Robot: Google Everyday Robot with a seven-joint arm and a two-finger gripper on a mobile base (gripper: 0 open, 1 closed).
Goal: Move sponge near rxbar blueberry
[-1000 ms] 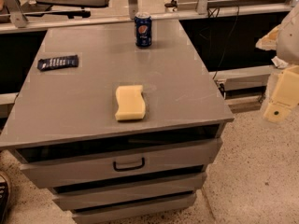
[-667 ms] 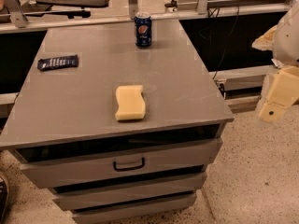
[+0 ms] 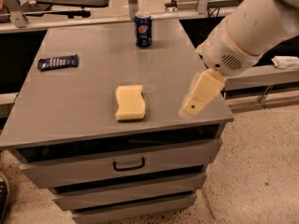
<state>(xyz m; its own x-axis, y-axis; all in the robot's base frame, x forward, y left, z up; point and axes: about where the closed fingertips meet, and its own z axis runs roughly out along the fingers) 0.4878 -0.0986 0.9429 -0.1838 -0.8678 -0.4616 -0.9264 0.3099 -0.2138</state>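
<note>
Evidently at approach: the cream plastic gripper (image 3: 197, 101), fully open, hovers right of the pale yellow foam sponge (image 3: 130, 102) on the grey table (image 3: 84, 120), well apart from the navy-wrapped flat rxbar blueberry (image 3: 58, 62); next, centre over the sponge and grasp.

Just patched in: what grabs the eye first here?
The big white arm fills the upper right, its hand over the table at its front right corner. The pale yellow sponge lies alone near the front middle; the dark rxbar blueberry sits far off at the left edge.
</note>
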